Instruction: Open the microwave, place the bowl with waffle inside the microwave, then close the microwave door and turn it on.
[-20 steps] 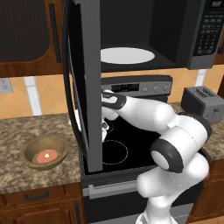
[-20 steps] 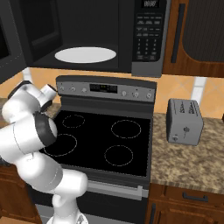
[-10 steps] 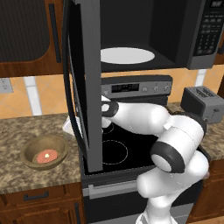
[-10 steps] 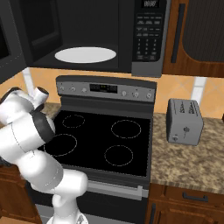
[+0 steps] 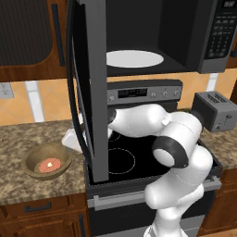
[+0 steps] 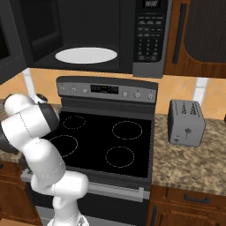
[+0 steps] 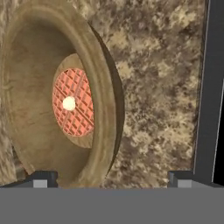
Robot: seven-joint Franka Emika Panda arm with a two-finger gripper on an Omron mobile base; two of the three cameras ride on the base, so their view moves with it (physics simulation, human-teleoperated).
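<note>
With the wide dark grey microwave door already swung open, we are on the reach for the round tan wooden bowl, which sits on the granite counter left of that door, pink waffle inside. Our gripper hangs spread wide, empty. Next we should straddle the bowl's rim and close.
</note>
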